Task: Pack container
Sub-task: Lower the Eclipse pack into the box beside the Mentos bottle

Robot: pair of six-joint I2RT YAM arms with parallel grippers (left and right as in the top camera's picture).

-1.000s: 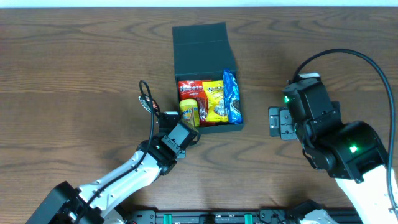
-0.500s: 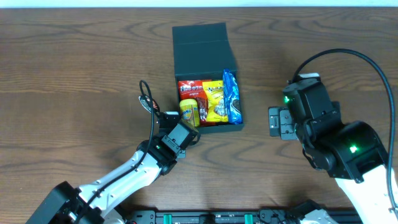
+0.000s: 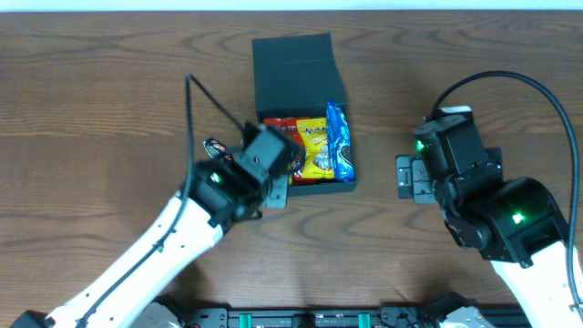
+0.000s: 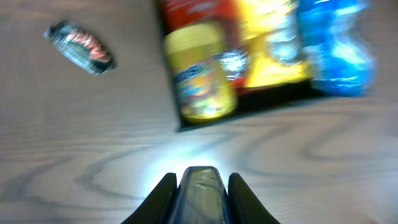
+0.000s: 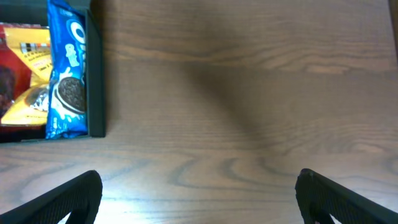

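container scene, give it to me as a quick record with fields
container: dark teal box, flap lid open
inside: oreo packet, yellow packet, red packet, yellow jar
outside: dark snack bar on table, left of container
left fingers: narrow gap, near container's front left corner; grip unclear
right fingers: wide apart, empty, right of container

Between the left gripper's (image 4: 200, 178) jaws is a glossy grey-blue packet (image 4: 200, 199). Ahead of them lie a yellow pack (image 4: 200, 79) with blue lettering, a red pack (image 4: 193, 9) and a blue pack (image 4: 336, 50). Ahead-left lies a dark wrapper (image 4: 81, 46) marked red and white. The container (image 3: 291, 59) is dark teal and the table (image 3: 109, 91) brown wood-grain.
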